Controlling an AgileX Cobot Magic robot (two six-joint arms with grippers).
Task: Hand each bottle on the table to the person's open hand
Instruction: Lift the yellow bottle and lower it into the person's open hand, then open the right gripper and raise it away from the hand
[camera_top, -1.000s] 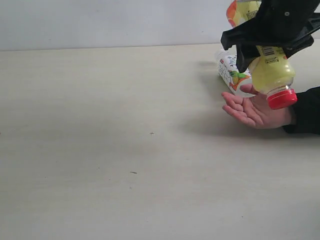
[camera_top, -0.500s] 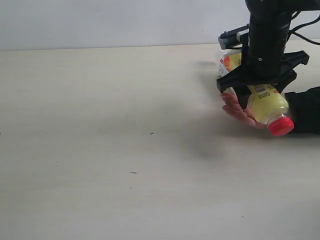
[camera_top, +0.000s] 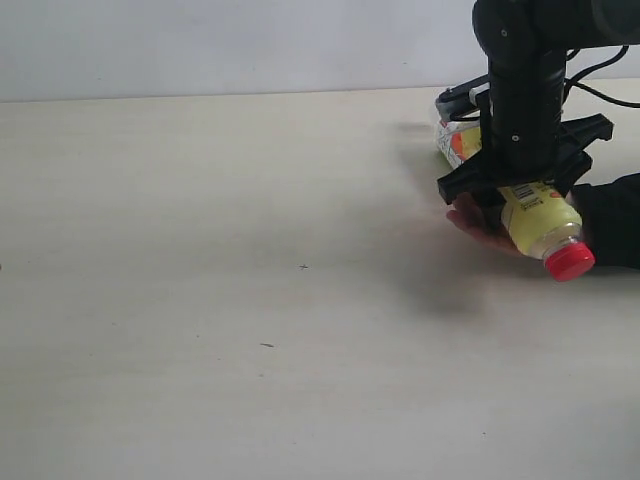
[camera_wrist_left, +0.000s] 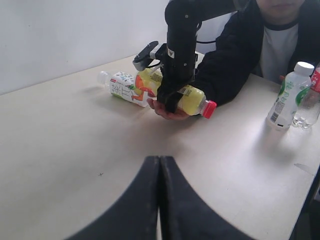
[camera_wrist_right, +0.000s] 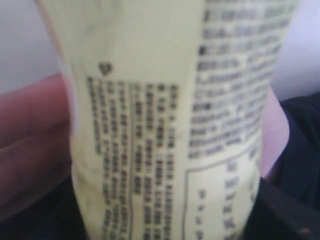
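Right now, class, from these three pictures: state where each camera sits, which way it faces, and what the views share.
Exterior view: off the arms, looking across the table to the wall; shows the right claw gripping the yellow bottle over the person's hand.
Left wrist view: on the left arm, facing that handover across the table; its shut left claw in the foreground, the person seated behind.
Right wrist view: on the right arm, close against the bottle's label, fingers behind it.
Shared: all three show bottle and hand.

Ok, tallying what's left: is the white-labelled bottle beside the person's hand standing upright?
No, the white-labelled bottle lies on its side on the table.
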